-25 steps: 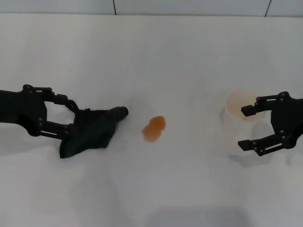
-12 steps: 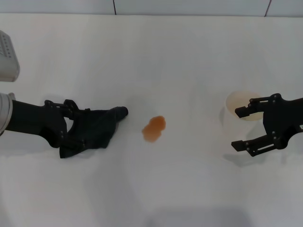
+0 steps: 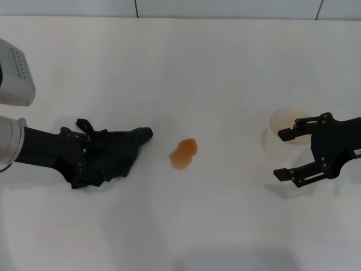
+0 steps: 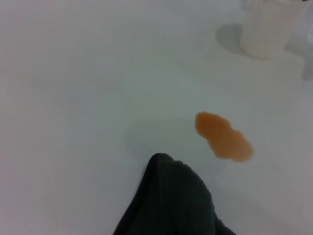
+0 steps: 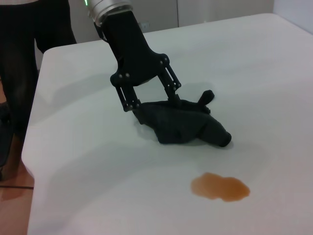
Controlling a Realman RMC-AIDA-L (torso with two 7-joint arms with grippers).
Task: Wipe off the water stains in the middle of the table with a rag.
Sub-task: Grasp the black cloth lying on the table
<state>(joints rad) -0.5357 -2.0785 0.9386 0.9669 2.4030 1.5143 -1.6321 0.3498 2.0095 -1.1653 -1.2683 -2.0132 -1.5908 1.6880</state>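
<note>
While the left gripper point(image 3: 93, 161) starts to close on the rag point(image 3: 115, 153) beside the stain point(image 3: 184, 153), the right gripper point(image 3: 289, 152) waits — jaws apart — by the cup point(image 3: 282, 135).

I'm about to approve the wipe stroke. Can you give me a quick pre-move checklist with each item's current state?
1. Left gripper at the rag: ok, its fingers reach down onto the cloth.
2. Firm pinch on the rag: not yet.
3. Water stains untouched: ok, clear of the rag's tip.
4. Path from rag to stain on the table: ok, bare surface between.
5. Right gripper out of the way: ok, open, around the paper cup, far from the stain.
</note>
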